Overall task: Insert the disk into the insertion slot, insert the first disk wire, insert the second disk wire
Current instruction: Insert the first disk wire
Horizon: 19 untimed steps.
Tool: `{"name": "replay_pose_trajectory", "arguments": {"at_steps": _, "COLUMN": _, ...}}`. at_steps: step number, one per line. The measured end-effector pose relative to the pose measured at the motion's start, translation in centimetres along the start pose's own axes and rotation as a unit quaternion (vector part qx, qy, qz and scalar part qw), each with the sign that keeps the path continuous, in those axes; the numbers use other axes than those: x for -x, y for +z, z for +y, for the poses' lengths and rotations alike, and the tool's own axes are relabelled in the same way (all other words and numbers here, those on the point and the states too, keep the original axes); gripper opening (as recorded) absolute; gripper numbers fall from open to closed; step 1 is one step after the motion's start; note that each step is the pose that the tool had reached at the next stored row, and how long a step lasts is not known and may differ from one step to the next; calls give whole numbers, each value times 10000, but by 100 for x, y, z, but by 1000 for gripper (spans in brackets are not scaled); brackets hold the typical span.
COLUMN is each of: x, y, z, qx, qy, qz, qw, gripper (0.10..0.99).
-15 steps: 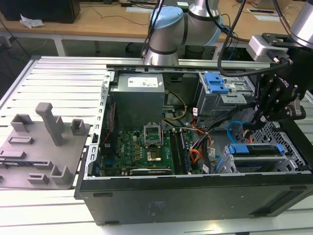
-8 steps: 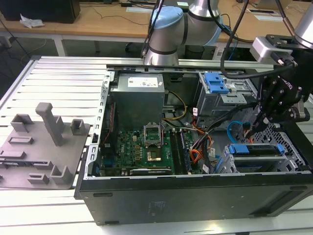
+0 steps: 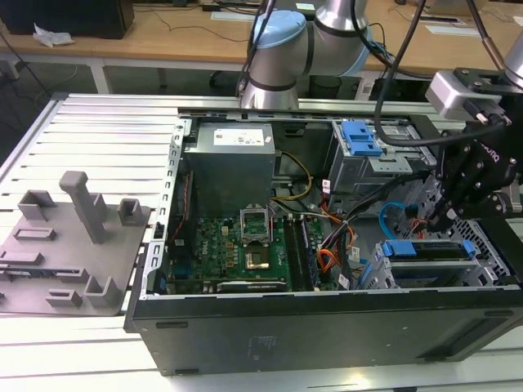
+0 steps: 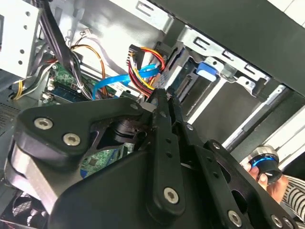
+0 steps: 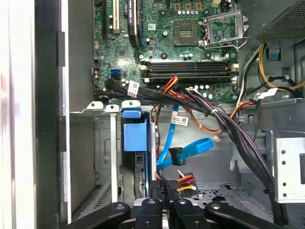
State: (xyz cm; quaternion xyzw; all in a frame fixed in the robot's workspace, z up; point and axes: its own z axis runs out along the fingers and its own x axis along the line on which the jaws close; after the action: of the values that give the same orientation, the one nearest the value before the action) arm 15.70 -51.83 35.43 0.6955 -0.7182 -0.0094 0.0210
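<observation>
The gripper (image 5: 164, 206) has its two fingers squeezed close together. They pinch the black plug of the first disk wire (image 5: 160, 190), a bunch of red, yellow and orange strands. This plug is just beside the disk (image 5: 135, 136), but I cannot tell if it touches it.

The disk, in its bright blue frame, sits inside the insertion slot (image 5: 101, 157), a silver metal box with little holes. The second disk wire (image 5: 190, 148) is thin and light blue. It curls in a loop right next to the disk, and its small dark plug hangs loose, not stuck into the disk.

A fat bunch of black cables (image 5: 228, 129) runs across near the disk and over the top of the blue wire, so the space there is crowded. Farther from the disk lies the green motherboard (image 5: 181, 47).

In the exterior view, a grey drive cage (image 3: 351, 171) with a blue latch stands beyond the disk. The arm (image 3: 278, 49) reaches over the open computer case (image 3: 327, 322).
</observation>
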Motion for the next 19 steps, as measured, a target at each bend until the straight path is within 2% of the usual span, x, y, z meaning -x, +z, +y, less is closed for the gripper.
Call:
{"name": "replay_pose_trajectory", "arguments": {"at_steps": 3, "x": -75, "y": 2, "z": -3, "qx": 0, "qy": 0, "qz": 0, "qw": 10000, "gripper": 157}}
{"name": "replay_pose_trajectory", "arguments": {"at_steps": 10, "x": -155, "y": 10, "z": -6, "qx": 0, "qy": 0, "qz": -1, "qw": 10000, "gripper": 157}}
{"name": "replay_pose_trajectory", "arguments": {"at_steps": 19, "x": -140, "y": 68, "z": -72, "qx": 3, "qy": -2, "qz": -26, "qw": 10000, "gripper": 157}}
